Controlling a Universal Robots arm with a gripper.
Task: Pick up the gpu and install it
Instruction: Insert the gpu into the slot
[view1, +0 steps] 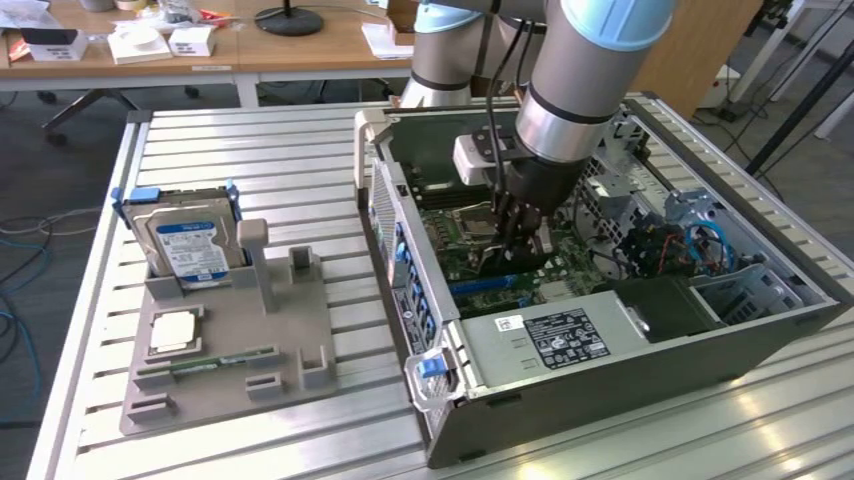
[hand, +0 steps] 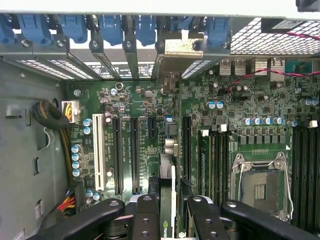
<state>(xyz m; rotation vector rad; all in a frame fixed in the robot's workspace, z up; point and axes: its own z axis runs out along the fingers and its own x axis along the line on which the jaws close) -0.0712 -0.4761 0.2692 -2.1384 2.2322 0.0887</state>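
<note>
My gripper (view1: 515, 232) reaches down into the open computer case (view1: 641, 370), just above the green motherboard (view1: 461, 262). It is shut on the gpu (view1: 514, 262), a thin dark card held on edge between the fingers. In the wrist view the gpu (hand: 170, 150) runs edge-on from my gripper (hand: 172, 200) to its metal end bracket (hand: 182, 50) at the case's rear slot openings. The card stands over the motherboard's long black expansion slots (hand: 135, 150). I cannot tell whether its lower edge sits in a slot.
A grey holder (view1: 227, 340) on the slatted table carries the silver hard drive (view1: 191, 245), a slim green memory stick (view1: 207, 365) and a small square chip (view1: 174, 330). Inside the case are the power supply (view1: 561, 335), the CPU socket (hand: 262, 187) and cable bundles (hand: 52, 117).
</note>
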